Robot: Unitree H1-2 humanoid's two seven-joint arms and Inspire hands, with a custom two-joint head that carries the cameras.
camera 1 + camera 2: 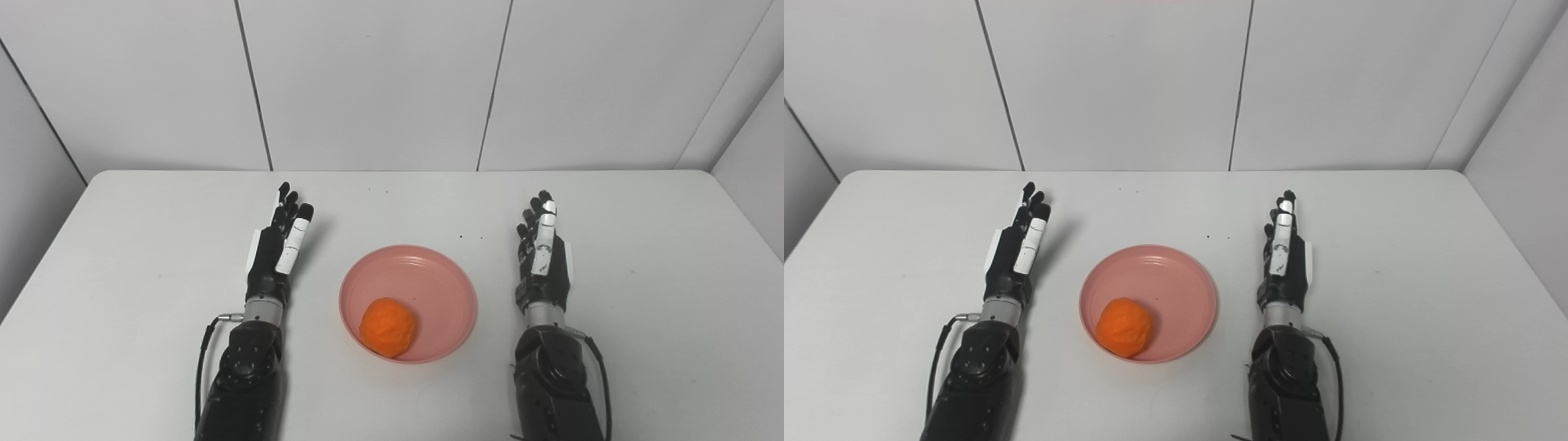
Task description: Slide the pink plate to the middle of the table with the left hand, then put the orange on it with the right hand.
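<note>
both arms were black and bulky, with silver wrist rings; the left hand (278, 248) and right hand (542, 254) showed white finger panels, with thin black cables looped beside the forearms.

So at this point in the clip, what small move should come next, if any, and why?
Probably none beyond resting both arms. The orange already lies in the pink plate, toward its near-left side, and the plate sits about mid-table between the arms. The left robot hand and right robot hand are both open, holding nothing and clear of the plate, so the task looks done.
</note>
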